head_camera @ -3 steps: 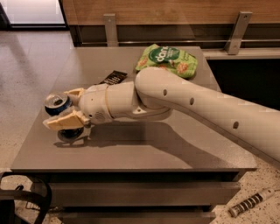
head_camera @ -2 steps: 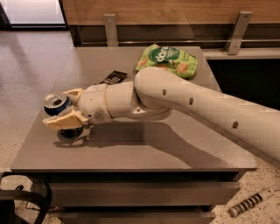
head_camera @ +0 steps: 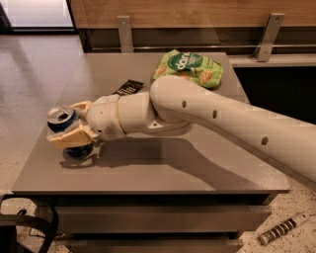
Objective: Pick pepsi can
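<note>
"Pepsi can [head_camera: 61,117]: where is it?"

"Far left on the table [head_camera: 197,170], close to the left edge, tilted with its silver top showing. The gripper [head_camera: 63,124] is clamped on it, with one tan finger on each side."

"So the grasp is made?"

"I judge so, which makes the lift the step in hand. I cannot tell whether the base touches the tabletop. The next move calls for a straight, steady rise that keeps the squeeze, so the tilted can does not slip."

"And the rest, going right?"

"A flat black wrapper [head_camera: 128,87] lies behind the wrist, then a green snack bag [head_camera: 190,66] sits at the far edge. Both are well apart from the can. The white arm [head_camera: 232,123] crosses the grey top from the right. Around the table there is a speckled floor [head_camera: 34,64], a wooden wall panel [head_camera: 197,10] and a striped spring-like thing [head_camera: 284,229] on the floor at lower right."
</note>
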`<state>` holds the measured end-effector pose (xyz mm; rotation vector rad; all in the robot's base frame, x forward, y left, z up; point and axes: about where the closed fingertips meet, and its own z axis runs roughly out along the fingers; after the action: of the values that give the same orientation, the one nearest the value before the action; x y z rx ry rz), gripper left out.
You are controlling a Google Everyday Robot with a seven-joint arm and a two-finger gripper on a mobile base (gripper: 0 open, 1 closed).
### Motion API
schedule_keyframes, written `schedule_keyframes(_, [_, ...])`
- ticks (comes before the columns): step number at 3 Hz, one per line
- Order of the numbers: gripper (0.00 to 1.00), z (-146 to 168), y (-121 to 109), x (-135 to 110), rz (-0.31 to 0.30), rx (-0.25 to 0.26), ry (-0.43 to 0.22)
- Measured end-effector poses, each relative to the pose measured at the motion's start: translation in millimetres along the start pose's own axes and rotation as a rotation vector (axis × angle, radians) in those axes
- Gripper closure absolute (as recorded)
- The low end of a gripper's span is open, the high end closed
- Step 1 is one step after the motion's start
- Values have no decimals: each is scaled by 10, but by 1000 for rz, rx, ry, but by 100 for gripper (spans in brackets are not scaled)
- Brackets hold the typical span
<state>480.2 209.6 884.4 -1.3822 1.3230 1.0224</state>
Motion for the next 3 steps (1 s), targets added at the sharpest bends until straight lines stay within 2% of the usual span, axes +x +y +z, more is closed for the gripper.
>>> schedule_keyframes(1, [100, 1, 23, -83, -25, -18, -21])
schedule_keyframes(2, [100, -146, 59, -337, -90, 8, -20])
schedule_keyframes(3, [100, -428, 96, -810, -186, 72, 25])
